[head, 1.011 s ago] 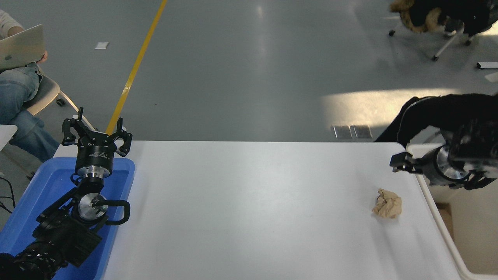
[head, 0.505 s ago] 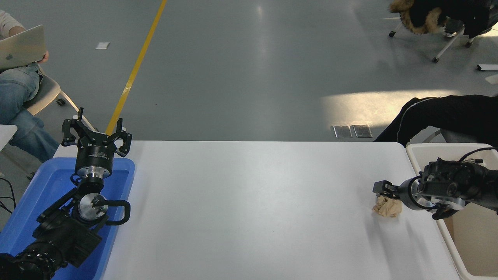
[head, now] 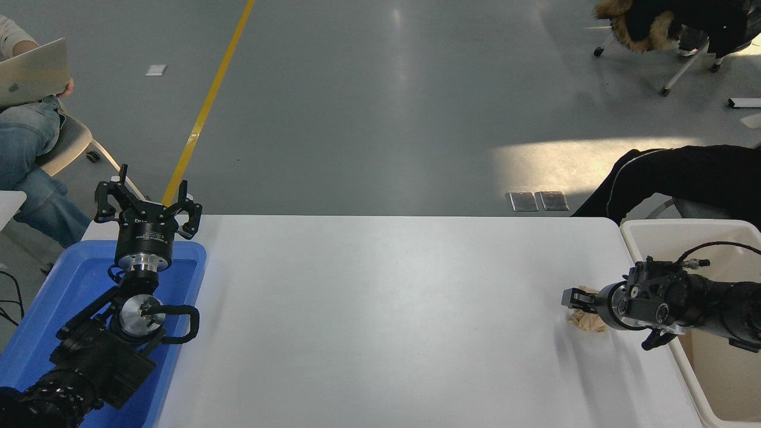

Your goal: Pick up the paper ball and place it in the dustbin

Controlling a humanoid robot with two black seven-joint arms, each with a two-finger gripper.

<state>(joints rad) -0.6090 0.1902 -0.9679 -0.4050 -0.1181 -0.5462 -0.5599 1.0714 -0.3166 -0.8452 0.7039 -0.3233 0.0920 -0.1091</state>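
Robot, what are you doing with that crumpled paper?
The right gripper reaches in from the right edge and is down at the paper ball on the white table; whether it grips yet is hidden. The dustbin waits just right of the ball. The left gripper sits parked, open, over the blue tray.

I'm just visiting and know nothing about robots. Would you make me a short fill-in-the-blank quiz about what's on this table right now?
1. The right gripper is down at the tan ____ ball.
2. The left gripper is parked over a tray coloured ____.
3. The cream-white dustbin stands at the table's ____ end.

Missing words: paper; blue; right
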